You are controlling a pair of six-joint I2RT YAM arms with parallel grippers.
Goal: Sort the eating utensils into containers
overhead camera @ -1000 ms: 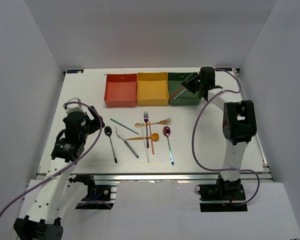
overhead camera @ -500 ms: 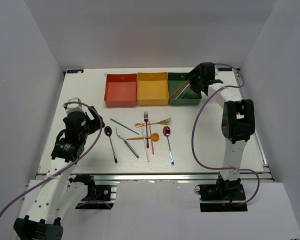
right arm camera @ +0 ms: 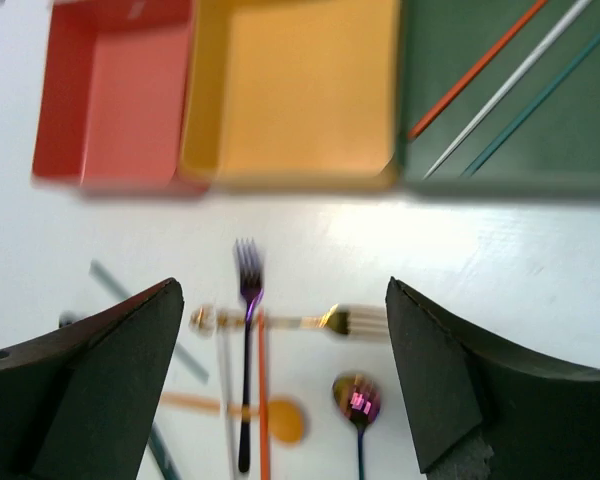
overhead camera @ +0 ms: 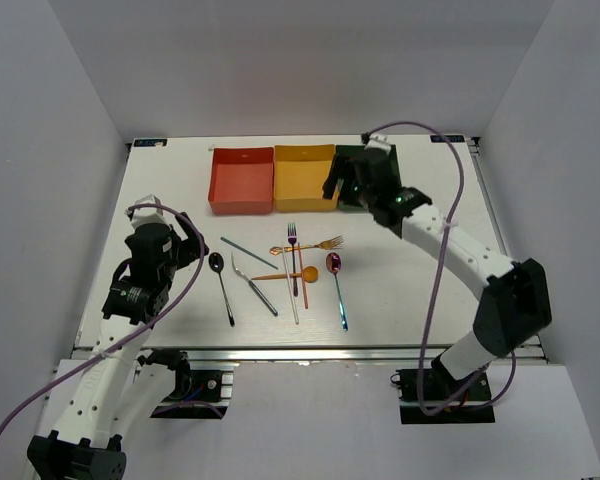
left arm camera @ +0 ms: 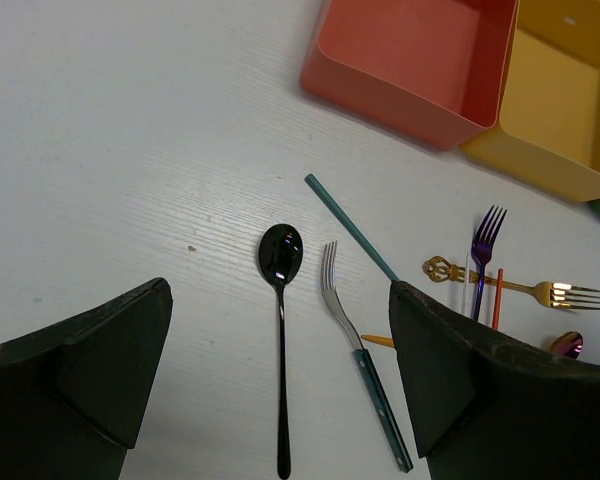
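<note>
The right pincer [right arm camera: 280, 295] is spread wide and has nothing in it. It hangs over the table [overhead camera: 170, 190], close to the front of the yellow box [overhead camera: 304, 182] and the dark green box [right arm camera: 540, 150]. From the top, the right arm [overhead camera: 450, 245] hides a big part of the dark green box. The right wrist view is a bit blurry.

Three sticks lie slanted side by side in the dark green box: an orange chopstick [right arm camera: 475, 70], a white chopstick [right arm camera: 505, 85] and a teal chopstick [right arm camera: 540, 90]. The red-orange box [overhead camera: 241, 182] sits at the left of the row, touching the yellow box. The yellow box has a small pale mark on its far wall, too small to read.

The left pincer [left arm camera: 278, 290] is spread wide too and holds nothing. It hangs over the left side of the table. Below it lies a black spoon [left arm camera: 280, 330]. Just beside the spoon is a silver fork [left arm camera: 355, 350] with a teal handle. A long teal stick [left arm camera: 350, 228] lies slanted between them and the boxes.

More things lie in a heap in the middle of the table. A gold fork [left arm camera: 520, 288] lies sideways across a purple fork [left arm camera: 483, 250] and a thin orange stick [left arm camera: 497, 300]. An orange spoon [overhead camera: 290, 274] lies sideways there too. A purple spoon [overhead camera: 336, 285] lies at the right of the heap.
</note>
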